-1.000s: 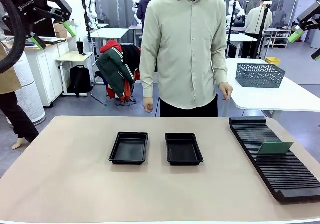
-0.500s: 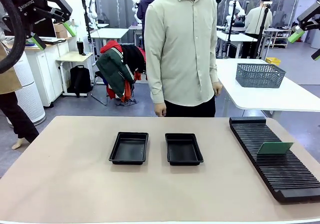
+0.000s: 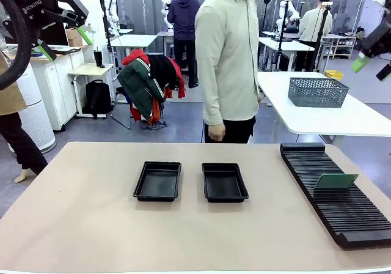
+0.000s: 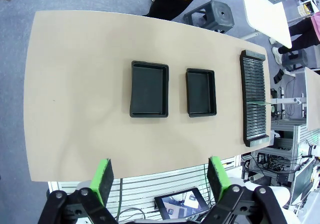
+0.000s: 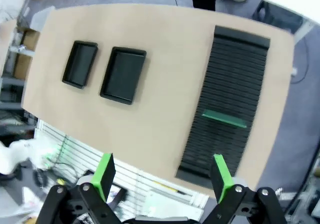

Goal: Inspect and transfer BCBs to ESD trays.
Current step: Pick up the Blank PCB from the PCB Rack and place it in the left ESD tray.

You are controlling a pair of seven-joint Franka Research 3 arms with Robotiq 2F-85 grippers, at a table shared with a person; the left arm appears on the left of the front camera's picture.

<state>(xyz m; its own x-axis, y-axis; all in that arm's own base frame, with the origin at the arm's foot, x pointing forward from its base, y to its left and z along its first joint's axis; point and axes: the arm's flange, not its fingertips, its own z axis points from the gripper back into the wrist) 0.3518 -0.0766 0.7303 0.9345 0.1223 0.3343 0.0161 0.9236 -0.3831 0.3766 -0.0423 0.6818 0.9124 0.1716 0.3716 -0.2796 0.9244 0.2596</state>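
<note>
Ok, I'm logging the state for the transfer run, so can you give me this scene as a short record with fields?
left ESD tray: mid-table, empty
right ESD tray: beside it, apart, empty
BCB: one, standing on edge in the slotted rack on the robot's right
left gripper: open, high above the table, holding nothing
right gripper: open, high above the rack, holding nothing
person: standing at the far side, hands off the table
</note>
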